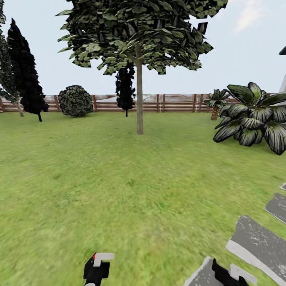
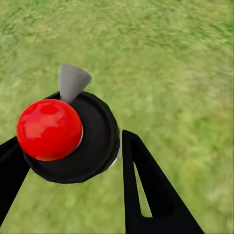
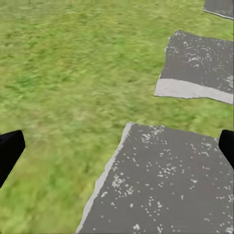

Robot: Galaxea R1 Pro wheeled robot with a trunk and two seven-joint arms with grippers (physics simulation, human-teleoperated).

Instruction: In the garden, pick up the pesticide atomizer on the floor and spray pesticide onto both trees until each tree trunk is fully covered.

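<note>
Red-capped atomizer (image 2: 68, 136) pinched upright in the left jaws, grey nozzle (image 2: 73, 82) pointing forward; right jaws spread.

Grey speckled paving slabs (image 1: 258, 242) in grass at right. Round dark-green bush (image 1: 75, 101) near fence. Broad-leaved palm-like plant (image 1: 254, 117) right. Dark narrow cypress-like trees (image 1: 26, 75) left.

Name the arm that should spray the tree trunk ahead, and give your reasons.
Left. Its claw is shut on the atomizer, nozzle pointing forward. The right claw hangs open over a grey paving slab. The trunk stands far ahead.
</note>
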